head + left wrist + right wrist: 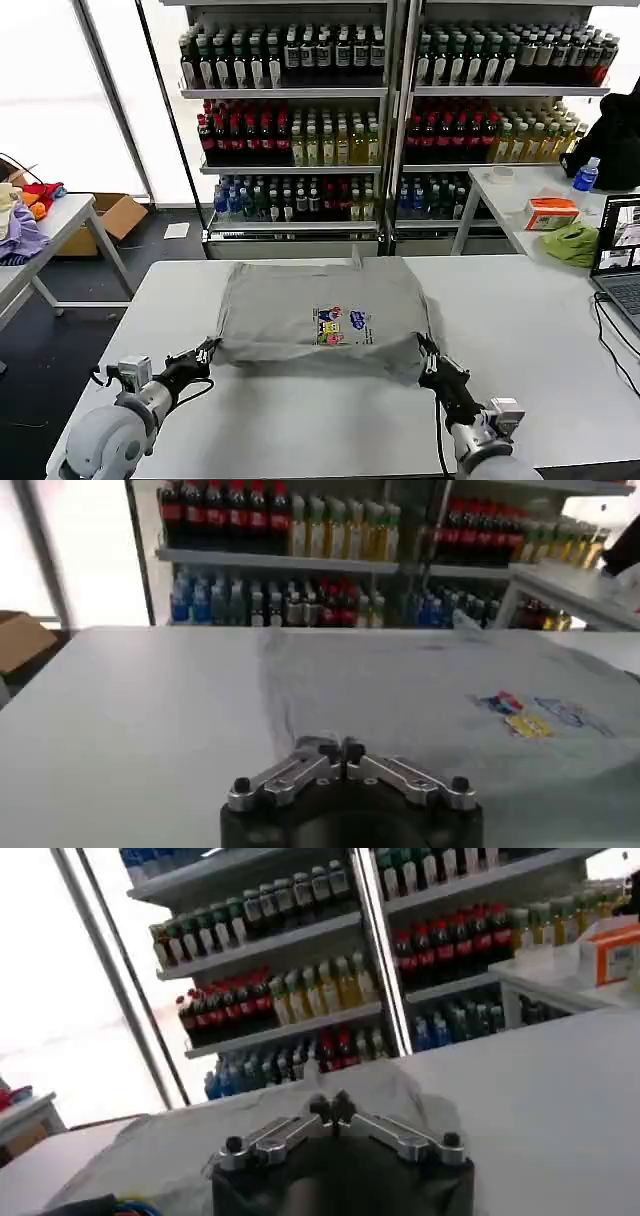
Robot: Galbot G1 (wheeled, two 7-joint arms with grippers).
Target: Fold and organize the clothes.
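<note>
We see the grey shirt (pixel 322 318) lying mid-tabletop (pixel 520 320), bottle shelves (pixel 300 110) behind. Left gripper (pixel 207 352) and right gripper (pixel 429 368), fingertips pressed together, apparently pinch its near corners.

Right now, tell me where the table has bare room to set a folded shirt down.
Bare tabletop lies left of the grey shirt, more right of it toward the laptop, and a front strip between the left gripper and right gripper. The centre is taken by the shirt; both grippers crowd its near corners.
</note>
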